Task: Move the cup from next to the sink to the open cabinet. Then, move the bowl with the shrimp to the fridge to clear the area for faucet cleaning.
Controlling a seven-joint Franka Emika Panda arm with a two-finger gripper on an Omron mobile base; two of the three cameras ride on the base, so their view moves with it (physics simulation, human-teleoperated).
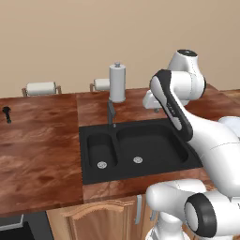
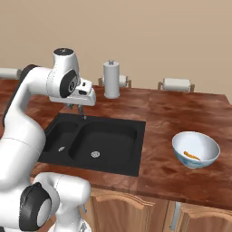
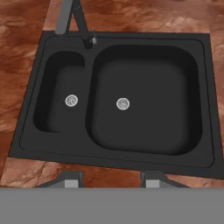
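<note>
Blocking part of the sink [image 1: 140, 150] in the left base view, the white arm is covering the basin's right rim and the surface [image 1: 42, 154] beyond it. The bowl [image 2: 195, 149] is standing on the surface well to the right of the sink in the right base view, with the shrimp [image 2: 192, 156] lying inside it as a small orange piece, too small to make out in detail. The arm is rising from the base, bending over the sink and holding the end effector [image 3: 113, 180] above the front rim, pointing down. In the hand view, its 2 fingertips [image 3: 70, 180] are standing apart with nothing between them, and 2 basins with 2 silver drains are lying below. The faucet [image 3: 74, 22] is cut off at the top edge there. A tall white cylinder [image 1: 117, 83] is standing behind the sink, flanked by 2 paper towel rolls [image 2: 176, 84]. A small dark object [image 1: 6, 113] at the far left is hard to identify.
</note>
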